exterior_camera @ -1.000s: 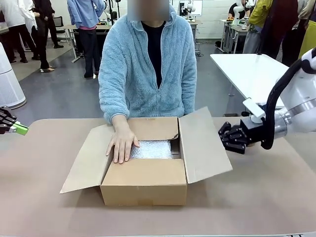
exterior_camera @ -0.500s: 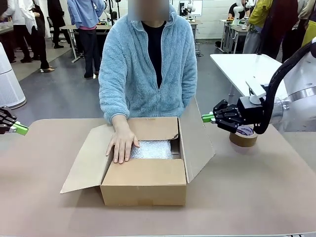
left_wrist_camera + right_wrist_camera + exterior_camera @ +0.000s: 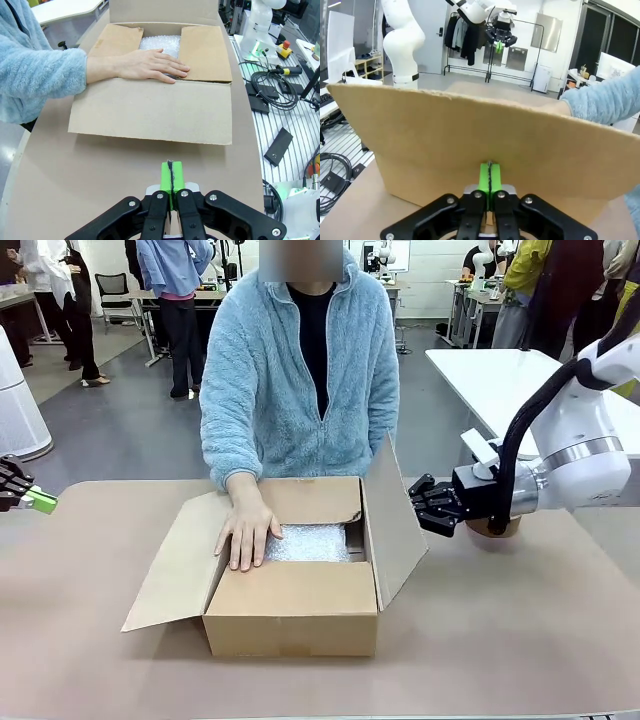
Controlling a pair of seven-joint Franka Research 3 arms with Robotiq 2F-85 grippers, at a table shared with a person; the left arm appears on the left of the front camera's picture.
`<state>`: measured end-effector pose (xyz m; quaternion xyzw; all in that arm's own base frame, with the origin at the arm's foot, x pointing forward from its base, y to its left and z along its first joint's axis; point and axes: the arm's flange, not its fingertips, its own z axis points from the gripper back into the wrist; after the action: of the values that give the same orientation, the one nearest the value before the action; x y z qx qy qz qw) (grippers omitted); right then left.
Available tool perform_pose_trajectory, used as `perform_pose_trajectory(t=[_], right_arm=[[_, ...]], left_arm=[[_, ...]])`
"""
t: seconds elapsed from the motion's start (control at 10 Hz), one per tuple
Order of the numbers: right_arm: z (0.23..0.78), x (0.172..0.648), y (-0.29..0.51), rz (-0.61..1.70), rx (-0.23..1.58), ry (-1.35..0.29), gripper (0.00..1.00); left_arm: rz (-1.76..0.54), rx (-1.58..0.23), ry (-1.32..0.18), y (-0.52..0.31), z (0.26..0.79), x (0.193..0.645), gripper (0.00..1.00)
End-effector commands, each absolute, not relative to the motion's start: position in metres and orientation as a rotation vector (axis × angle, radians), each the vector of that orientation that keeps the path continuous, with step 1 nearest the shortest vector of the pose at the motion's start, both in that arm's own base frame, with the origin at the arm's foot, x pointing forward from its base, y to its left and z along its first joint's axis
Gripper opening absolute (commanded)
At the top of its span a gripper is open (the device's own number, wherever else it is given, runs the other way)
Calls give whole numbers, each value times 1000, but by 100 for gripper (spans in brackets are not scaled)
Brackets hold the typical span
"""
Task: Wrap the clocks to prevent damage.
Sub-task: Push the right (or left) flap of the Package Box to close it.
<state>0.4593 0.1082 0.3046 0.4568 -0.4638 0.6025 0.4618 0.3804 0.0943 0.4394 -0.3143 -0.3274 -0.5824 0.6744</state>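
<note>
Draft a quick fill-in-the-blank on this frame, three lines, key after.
The clocks sit in the cardboard box, wrapped in ____ wrap.
The right gripper, jaws ____, is at the box's raised flap.
The person's hand lies on the box, palm ____.
Missing words: bubble; shut; down.

Box [image 3: 290,615]: sitting mid-table [image 3: 520,630], side flaps spreading left and right.
Wrapped clocks [image 3: 310,542]: lying inside the box.
Person's hand [image 3: 246,532]: resting on the box's left side, beside the clocks.
Right gripper [image 3: 420,505]: hanging just right of the right flap.
Left gripper [image 3: 40,502]: hanging at the table's left edge, well apart.
</note>
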Motion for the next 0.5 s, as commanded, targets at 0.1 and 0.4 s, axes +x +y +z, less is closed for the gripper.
perform_pose_trajectory(t=[0.1, 0.4], right_arm=[[309, 457, 107, 1486, 1120, -1151, 1], [309, 457, 107, 1486, 1120, -1151, 1]], left_arm=[[-1312, -718, -762, 95, 440, 381, 0], [-1312, -718, -762, 95, 440, 381, 0]])
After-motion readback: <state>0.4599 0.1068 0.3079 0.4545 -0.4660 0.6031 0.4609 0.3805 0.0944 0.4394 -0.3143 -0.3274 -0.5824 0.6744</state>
